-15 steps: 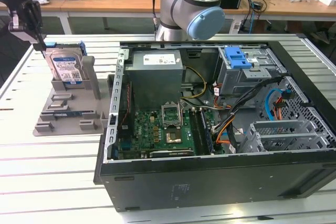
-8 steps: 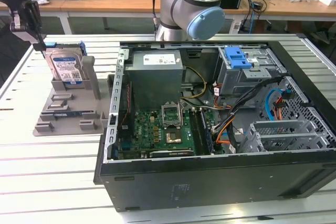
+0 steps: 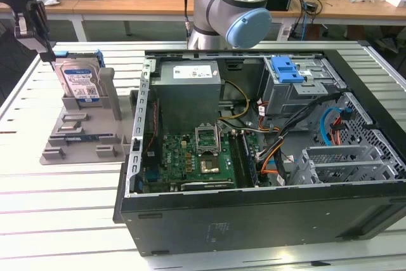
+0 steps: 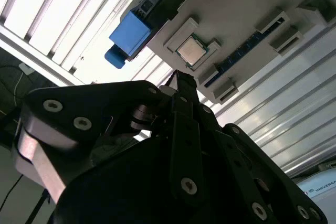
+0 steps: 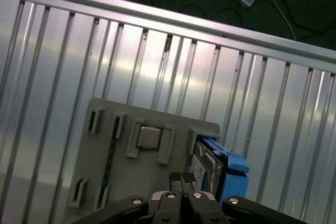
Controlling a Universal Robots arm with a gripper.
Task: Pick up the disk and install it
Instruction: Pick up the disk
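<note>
Disk point(image 3: 79, 80): we see it on edge in the grey holder stand point(image 3: 109, 96), on the slatted table point(image 3: 63, 220).
Exterior view: to its right we see the open computer case point(image 3: 254, 220).
Wrist views: we make out a processor chip point(image 5: 148, 137) seated in the stand, near the disk's blue rail point(image 5: 234, 174).
Gripper point(image 3: 48, 57): fingers pressed together, pinching nothing, pointing down near the disk's top edge.
Arm point(image 3: 228, 4): its grey-and-blue joint rises behind the case.

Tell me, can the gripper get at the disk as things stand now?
Probably yes. The gripper hangs close beside the disk, which stands upright in the holder with its top edge bare. Nothing lies between them. The fingers look shut, so they would have to open first.
</note>
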